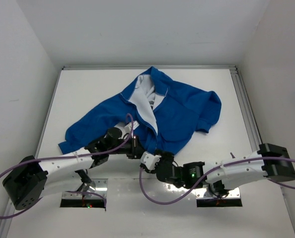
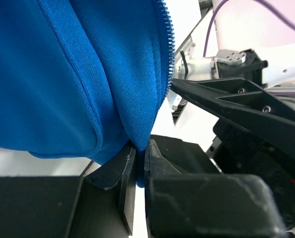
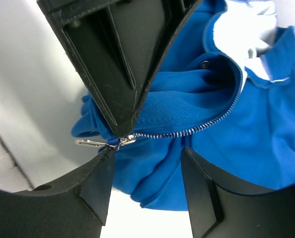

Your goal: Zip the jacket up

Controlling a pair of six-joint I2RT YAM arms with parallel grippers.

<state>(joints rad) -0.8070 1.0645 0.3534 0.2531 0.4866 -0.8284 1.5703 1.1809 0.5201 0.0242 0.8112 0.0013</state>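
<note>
The bright blue jacket (image 1: 177, 111) lies spread on the table, its top open and showing white lining (image 1: 143, 96). My left gripper (image 1: 135, 148) is shut on the jacket's bottom hem (image 2: 139, 148) beside the zipper teeth (image 2: 168, 54). My right gripper (image 1: 154, 158) is open at the same lower edge. In the right wrist view its jaws (image 3: 146, 153) stand wide apart. The silver zipper pull (image 3: 95, 143) lies at the tip of its left finger (image 3: 100, 173). The left gripper's shut fingers (image 3: 115, 59) come down from above onto the fabric at the slider. The teeth (image 3: 187, 131) run up and right from there.
White walls close in the table on three sides. A metal rail (image 1: 244, 104) runs along the right edge. Purple cables (image 1: 152, 191) loop over the near table. Both arm bases (image 1: 83, 191) stand at the front edge.
</note>
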